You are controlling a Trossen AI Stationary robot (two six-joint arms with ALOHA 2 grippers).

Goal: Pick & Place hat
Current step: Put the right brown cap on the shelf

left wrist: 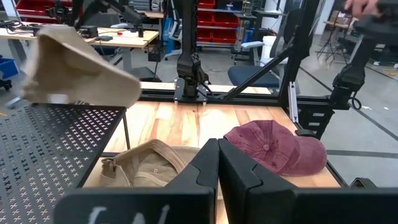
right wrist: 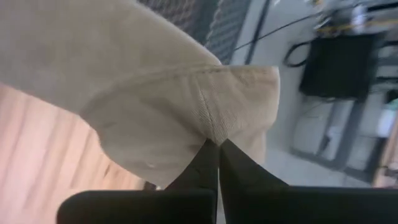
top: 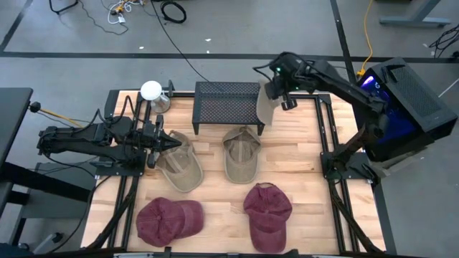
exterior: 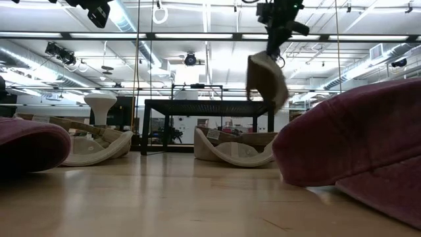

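My right gripper (top: 275,91) is shut on a tan hat (top: 266,106), which hangs in the air over the right end of the black mesh rack (top: 228,107) at the table's far side. The low view shows the hat (exterior: 266,79) dangling with its lower edge about level with the rack top. Two more tan hats (top: 181,168) (top: 241,155) lie upside down in front of the rack. Two maroon hats (top: 170,219) (top: 267,212) lie near the front edge. My left gripper (top: 163,143) waits shut at the left, close to the left tan hat. My right gripper pinches a ridge of the hat's tan cloth by a seam (right wrist: 210,127) between its two fingertips. The fingers slant down from above on the table's right side. The hat hangs below them, tilted and lifted clear of the rack and table.
A white round-topped object (top: 152,92) stands at the rack's far left. Black frame rails (top: 331,154) run along both sides of the wooden table (top: 215,193). Bare wood shows between the tan hats and the maroon ones.
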